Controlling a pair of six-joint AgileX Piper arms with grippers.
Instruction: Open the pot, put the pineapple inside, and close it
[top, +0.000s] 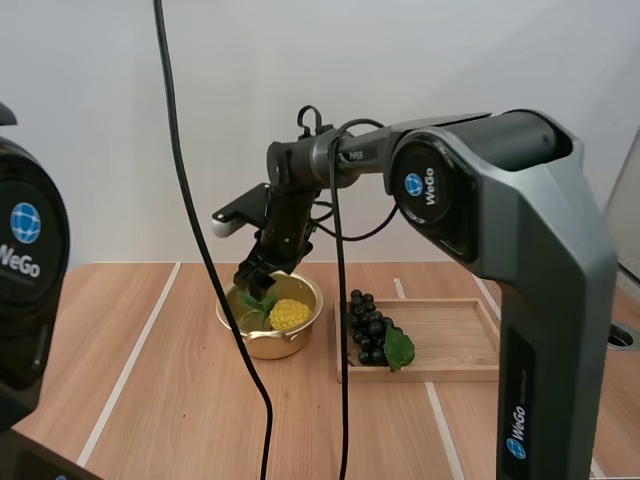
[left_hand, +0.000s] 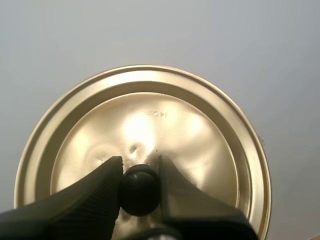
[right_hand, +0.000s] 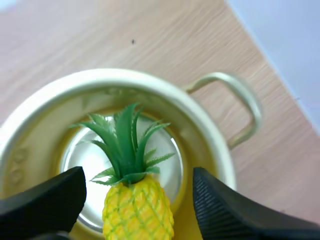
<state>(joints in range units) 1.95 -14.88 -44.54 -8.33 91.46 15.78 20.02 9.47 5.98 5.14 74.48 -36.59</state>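
The wooden table (top: 150, 400) carries everything in the high view. My right arm (top: 540, 250) rises from the near right and stretches forward and left, its forearm angled down over the pot. A wooden tray (top: 450, 340) lies right of centre, just beside the pot and apart from it. The gold pot (top: 240, 330) stands open on the table left of the tray; in the right wrist view its rim (right_hand: 150, 85) curves around a shiny floor, and one loop handle (right_hand: 245, 105) sticks out over the tabletop. The gold lid (left_hand: 150, 115) is away from the pot, seen flat-on in the left wrist view against a plain pale background. A bunch of dark grapes (top: 368, 328) with a green leaf sits at the left end of the tray. The pineapple (top: 289, 314) lies inside the pot, its yellow body (right_hand: 137, 212) lying between my right fingers and its green crown pointing across the pot's floor. The right gripper (top: 262, 278) hangs at the pot's mouth, its fingers (right_hand: 50, 200) spread wide on either side of the fruit with a gap to it on each side. The left gripper (left_hand: 139, 165) pinches the lid's black knob (left_hand: 140, 190) between its tips.
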